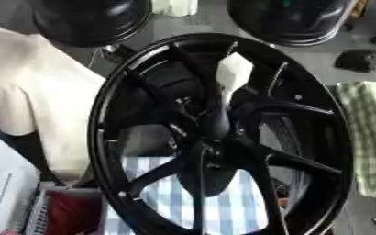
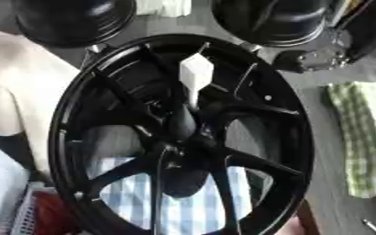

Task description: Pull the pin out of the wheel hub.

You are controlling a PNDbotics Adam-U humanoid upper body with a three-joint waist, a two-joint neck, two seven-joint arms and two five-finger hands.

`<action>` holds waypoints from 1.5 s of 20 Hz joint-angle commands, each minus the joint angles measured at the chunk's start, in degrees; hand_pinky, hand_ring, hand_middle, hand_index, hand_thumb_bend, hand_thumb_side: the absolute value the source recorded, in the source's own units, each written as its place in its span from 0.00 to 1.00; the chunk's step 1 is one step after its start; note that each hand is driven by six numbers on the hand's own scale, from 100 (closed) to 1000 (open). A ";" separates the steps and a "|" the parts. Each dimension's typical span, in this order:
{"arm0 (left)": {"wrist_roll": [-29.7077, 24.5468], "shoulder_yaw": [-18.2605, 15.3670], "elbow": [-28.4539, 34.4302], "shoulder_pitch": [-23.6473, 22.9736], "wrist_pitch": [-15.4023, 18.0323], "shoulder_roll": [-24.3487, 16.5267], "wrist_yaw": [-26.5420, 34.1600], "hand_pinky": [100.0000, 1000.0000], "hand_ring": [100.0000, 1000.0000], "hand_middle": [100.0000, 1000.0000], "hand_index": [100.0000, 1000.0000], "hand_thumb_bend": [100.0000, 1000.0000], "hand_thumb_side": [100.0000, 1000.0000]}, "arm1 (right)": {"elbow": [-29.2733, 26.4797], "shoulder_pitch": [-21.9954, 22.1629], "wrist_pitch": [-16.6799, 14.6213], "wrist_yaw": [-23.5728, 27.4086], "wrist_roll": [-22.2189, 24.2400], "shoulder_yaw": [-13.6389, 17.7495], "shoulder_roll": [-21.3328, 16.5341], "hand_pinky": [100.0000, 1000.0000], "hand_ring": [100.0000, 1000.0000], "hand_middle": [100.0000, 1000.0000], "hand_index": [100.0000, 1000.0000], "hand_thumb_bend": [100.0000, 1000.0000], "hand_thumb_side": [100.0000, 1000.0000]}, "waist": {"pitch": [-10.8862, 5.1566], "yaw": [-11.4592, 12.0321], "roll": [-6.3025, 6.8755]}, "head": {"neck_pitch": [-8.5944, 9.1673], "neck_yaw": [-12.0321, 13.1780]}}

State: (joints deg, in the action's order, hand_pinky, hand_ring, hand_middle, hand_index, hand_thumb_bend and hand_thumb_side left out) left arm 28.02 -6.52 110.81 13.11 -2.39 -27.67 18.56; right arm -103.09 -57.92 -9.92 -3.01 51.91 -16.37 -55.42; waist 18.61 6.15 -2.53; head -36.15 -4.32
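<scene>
**One white-topped pin stands in the black hub**

Nearest, at 6 o'clock, a blue-and-white checked cloth [image 1: 223, 206] shows through the gaps between the lower spokes. At 8 o'clock a red thing [image 1: 71, 211] lies in a pale grey basket [image 1: 37, 215], just beside the rim.

The wheel hub [image 1: 101, 124] fills the middle of both views. It is glossy black with slim, forked spokes that run from a dark centre out to a wide rim, and it lies tilted, with its top toward 1 o'clock. The pin [image 1: 233, 73] rises from the centre toward 12 o'clock. It has a dark shaft topped by a blocky white head, which stands out against the black spokes around it.

A cream cloth [image 1: 30, 92] lies at 9 o'clock, partly behind the rim, and a green checked cloth [image 1: 372, 137] lies at 3 o'clock, apart from the wheel. Beyond the rim, two round black tubs sit at 11 o'clock [image 1: 91, 20] and 1 o'clock [image 1: 291, 20].

The right hand [image 2: 316, 58] comes in at 2 o'clock on a black arm. It is dark with silver parts, sits just outside the rim and is well apart from the pin. Whether it is open or closed cannot be told.
</scene>
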 commanded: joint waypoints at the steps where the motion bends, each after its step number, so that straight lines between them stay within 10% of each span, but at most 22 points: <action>1: -0.27 -0.01 0.91 0.62 -0.13 -1.52 0.15 0.77 0.67 0.61 0.75 0.22 0.68 | 0.68 -1.82 -0.99 -1.43 0.06 -1.19 0.31 0.85 0.76 0.73 0.75 0.25 0.36 | -0.90 0.23 0.07 | 0.04 -0.22; 11: -0.56 0.15 0.80 1.04 -0.19 -1.27 0.22 0.77 0.67 0.61 0.75 0.22 0.69 | 6.99 -5.75 -4.08 -6.68 0.06 -6.15 4.81 0.86 0.78 0.74 0.75 0.30 0.32 | -0.55 1.39 -0.49 | -0.21 -0.61; 30: -0.53 0.13 1.10 1.63 -0.40 -0.88 -0.12 0.77 0.68 0.61 0.75 0.21 0.71 | 16.25 -8.80 -8.46 -11.14 0.06 -6.19 9.50 0.87 0.80 0.76 0.78 0.34 0.25 | 2.69 3.26 -1.93 | -0.53 -1.40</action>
State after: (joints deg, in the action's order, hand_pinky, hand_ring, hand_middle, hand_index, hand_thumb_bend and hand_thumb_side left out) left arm 27.59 -6.18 110.81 14.20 -2.75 -27.62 18.58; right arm -86.90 -65.53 -16.63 -13.60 50.46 -23.34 -45.07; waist 22.40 9.42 -4.78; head -36.68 -5.45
